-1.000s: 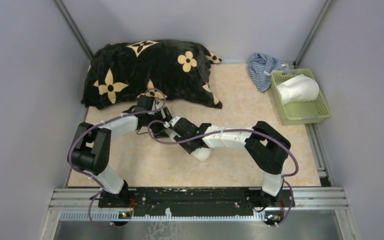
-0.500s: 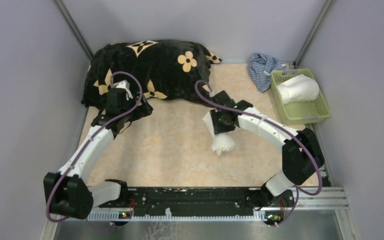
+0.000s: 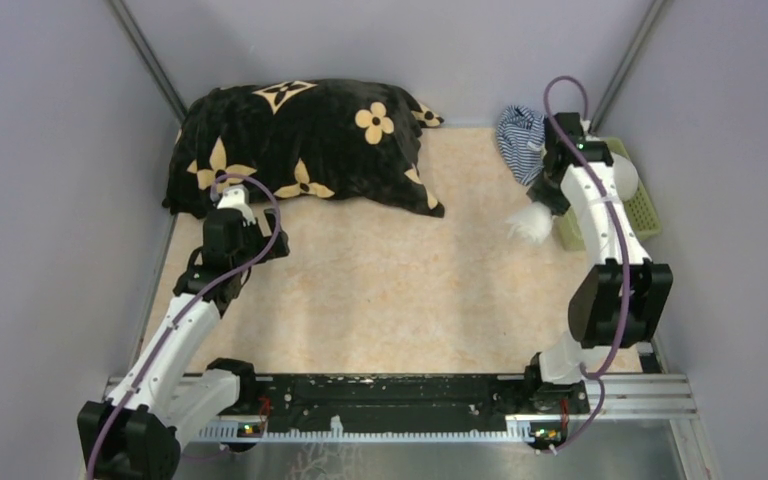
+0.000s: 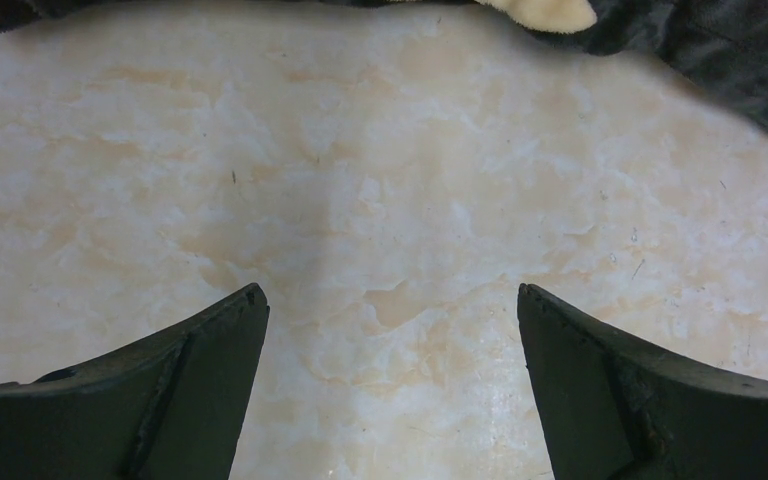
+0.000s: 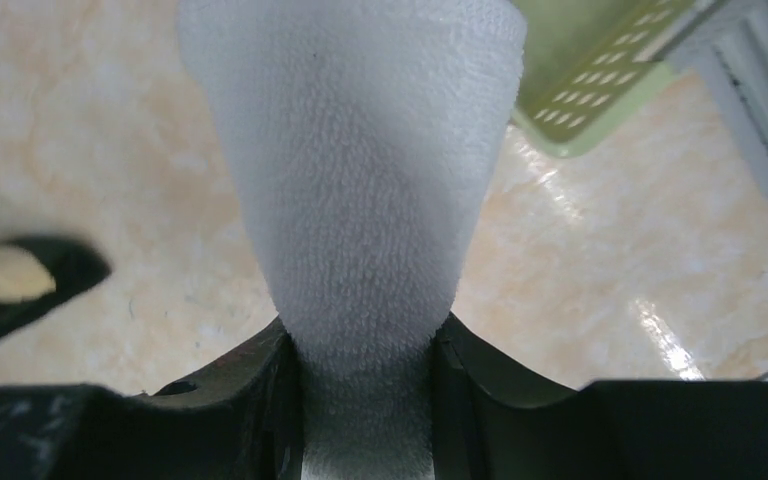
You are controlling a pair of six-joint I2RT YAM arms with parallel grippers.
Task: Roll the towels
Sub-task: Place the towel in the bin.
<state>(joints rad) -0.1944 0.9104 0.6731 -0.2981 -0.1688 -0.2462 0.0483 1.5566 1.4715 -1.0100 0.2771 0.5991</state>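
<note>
— Towel (image 5: pixel 350 200) status, where is it on your screen?

— I see it pinched in my right pincer (image 5: pixel 365 350), rolled into a white bundle, the two fingers pressed against its sides. From above, the towel (image 3: pixel 531 222) hangs off the table (image 3: pixel 390 290), just beside the near left corner of the green basket (image 3: pixel 644 212).

— Anything in the basket?

— Another white towel (image 3: pixel 624 176) shows there, mostly hidden by my right arm. A striped cloth (image 3: pixel 520 130) lies crumpled just behind the basket's left side.

— And your left side?

— My left pincer (image 4: pixel 390 330) is spread wide and holds nothing; I see only bare marbled table between the fingers. It sits low over the table just in front of the black flowered pillow (image 3: pixel 300 140), near its left end, well apart from the towel.
</note>
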